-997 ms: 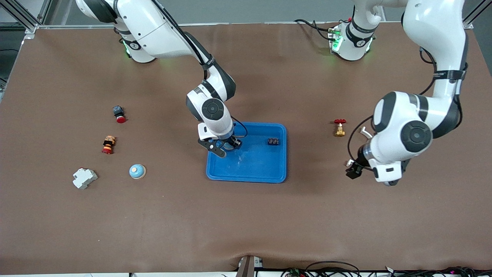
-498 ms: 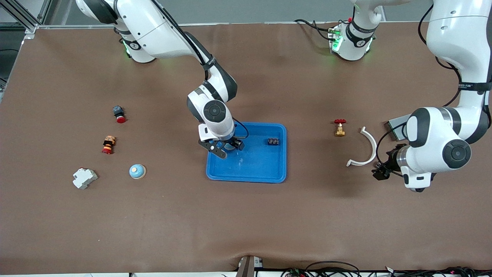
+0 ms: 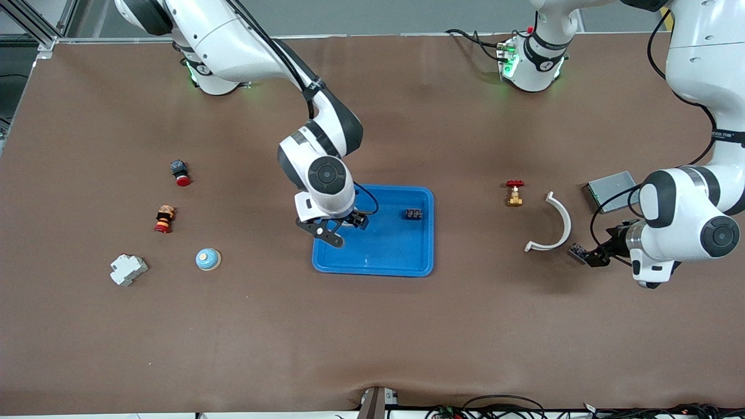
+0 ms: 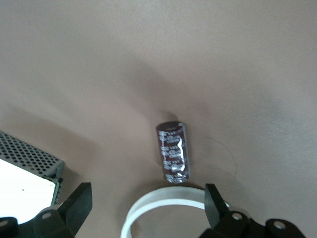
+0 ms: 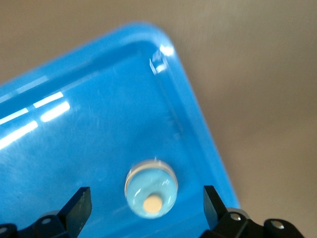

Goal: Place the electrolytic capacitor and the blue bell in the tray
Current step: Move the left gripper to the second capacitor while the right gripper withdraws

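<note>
A blue bell [image 5: 151, 190] lies in the tray [image 3: 407, 262], between the right gripper [image 5: 143, 213]'s spread fingers. The electrolytic capacitor [image 4: 172, 152] (still on the table) waits under the left gripper [image 4: 146, 213], open and empty.

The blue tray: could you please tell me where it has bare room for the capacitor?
The tray is bare along the rim nearest the camera and across its middle. Crowded: the black part at the left arm's end, and the bell under the open right gripper at the right arm's end. The open left gripper hovers beside the capacitor.
</note>
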### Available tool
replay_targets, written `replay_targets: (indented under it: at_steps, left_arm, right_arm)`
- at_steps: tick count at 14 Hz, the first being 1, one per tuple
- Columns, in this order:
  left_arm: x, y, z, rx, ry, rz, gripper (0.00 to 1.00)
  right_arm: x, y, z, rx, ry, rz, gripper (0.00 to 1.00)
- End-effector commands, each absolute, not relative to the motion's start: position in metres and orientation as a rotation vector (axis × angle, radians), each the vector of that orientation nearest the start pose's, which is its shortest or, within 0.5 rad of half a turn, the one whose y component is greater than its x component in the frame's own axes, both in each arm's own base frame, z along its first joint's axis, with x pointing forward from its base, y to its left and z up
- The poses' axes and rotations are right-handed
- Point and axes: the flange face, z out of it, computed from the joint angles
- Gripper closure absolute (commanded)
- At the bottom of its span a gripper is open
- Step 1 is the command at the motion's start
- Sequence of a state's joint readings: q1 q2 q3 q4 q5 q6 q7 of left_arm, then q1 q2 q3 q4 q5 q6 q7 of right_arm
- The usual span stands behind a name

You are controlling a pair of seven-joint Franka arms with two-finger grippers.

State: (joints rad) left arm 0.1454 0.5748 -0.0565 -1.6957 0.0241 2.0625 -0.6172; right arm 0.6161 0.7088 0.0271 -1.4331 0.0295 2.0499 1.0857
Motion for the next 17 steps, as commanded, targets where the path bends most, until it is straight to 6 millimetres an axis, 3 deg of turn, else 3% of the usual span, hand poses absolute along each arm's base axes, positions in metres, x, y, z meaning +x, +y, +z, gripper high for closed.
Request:
replay_targets:
  at_steps: [1,3,7,12,14,17]
  left_arm:
    - [0.647,0.064,0.253,-2.916,-0.969,0.295,0.00]
    - [0.646,0.065,0.247,-2.913,-0.965,0.311,0.00]
    - [0.652,0.061,0.228,-2.931,-0.955,0.272,0.00]
    - [0.646,0.060,0.219,-2.929,-0.945,0.300,0.00]
    - [0.646,0.063,0.217,-2.932,-0.947,0.301,0.00]
    - [0.646,0.033,0.220,-2.946,-0.922,0.314,0.00]
  right_arm:
    - [0.599,0.384,0.291,-3.122,0.597,0.165,0.00]
    - [0.609,0.357,0.302,-3.128,0.600,0.175,0.00]
    - [0.615,0.310,0.328,-3.207,0.410,0.108,0.00]
    - [0.620,0.240,0.325,-3.226,0.267,0.137,0.00]
    - [0.619,0.203,0.321,-3.218,0.196,0.119,0.00]
    - [0.619,0.147,0.309,-3.199,0.089,0.063,0.00]
